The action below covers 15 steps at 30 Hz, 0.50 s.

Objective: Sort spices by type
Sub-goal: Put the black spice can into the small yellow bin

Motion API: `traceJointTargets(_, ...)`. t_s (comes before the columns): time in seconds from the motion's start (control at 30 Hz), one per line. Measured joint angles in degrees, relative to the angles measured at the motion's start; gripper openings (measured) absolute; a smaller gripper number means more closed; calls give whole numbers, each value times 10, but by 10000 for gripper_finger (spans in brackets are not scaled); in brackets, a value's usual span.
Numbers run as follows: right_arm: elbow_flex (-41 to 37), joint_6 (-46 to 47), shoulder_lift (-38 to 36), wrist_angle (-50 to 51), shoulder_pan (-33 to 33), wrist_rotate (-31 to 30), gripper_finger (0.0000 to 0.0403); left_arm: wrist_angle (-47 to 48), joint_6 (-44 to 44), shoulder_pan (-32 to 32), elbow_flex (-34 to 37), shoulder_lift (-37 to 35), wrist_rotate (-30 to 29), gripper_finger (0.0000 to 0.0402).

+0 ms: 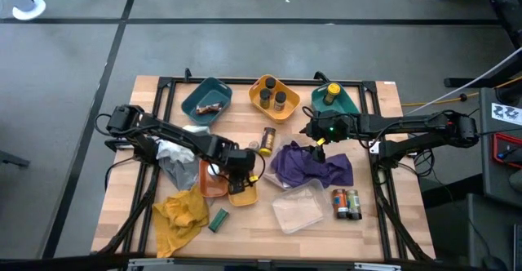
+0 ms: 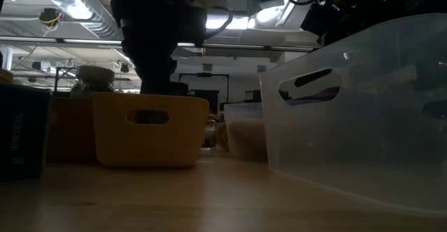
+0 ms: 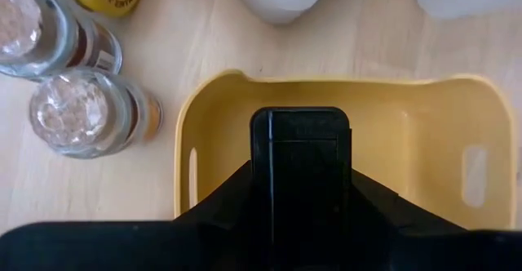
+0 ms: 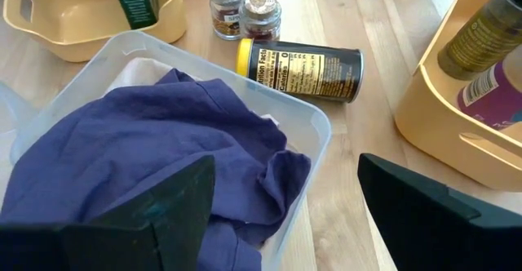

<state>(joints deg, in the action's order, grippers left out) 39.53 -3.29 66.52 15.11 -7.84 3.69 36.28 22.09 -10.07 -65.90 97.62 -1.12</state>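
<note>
Dark, stiff and flat, the small tin (image 3: pixel 300 177) sits pinched in the left gripper (image 1: pixel 239 175) over the yellow tray (image 3: pixel 342 99); it looks light and slick, so a hold across its narrow faces suits. Beyond that tray, the right gripper (image 4: pixel 281 193) hangs spread wide over the purple cloth (image 4: pixel 147 157).

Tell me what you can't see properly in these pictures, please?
- Left gripper: in the left wrist view a dark tin between its fingers covers part of the yellow tray.
- Low view: the clear tub hides the table behind it.
- Teal tray: too small from above to name what lies inside.
- Right wrist view: the purple cloth covers the clear bin's inside.
</note>
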Motion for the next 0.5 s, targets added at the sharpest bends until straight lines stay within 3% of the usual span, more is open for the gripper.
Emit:
traceJointTargets(0.3,0,0,0,0,0,0,301,-20,4,0,11,0,0,125)
traceJointTargets(0.5,0,0,0,0,0,0,301,-20,14,0,11,0,0,175)
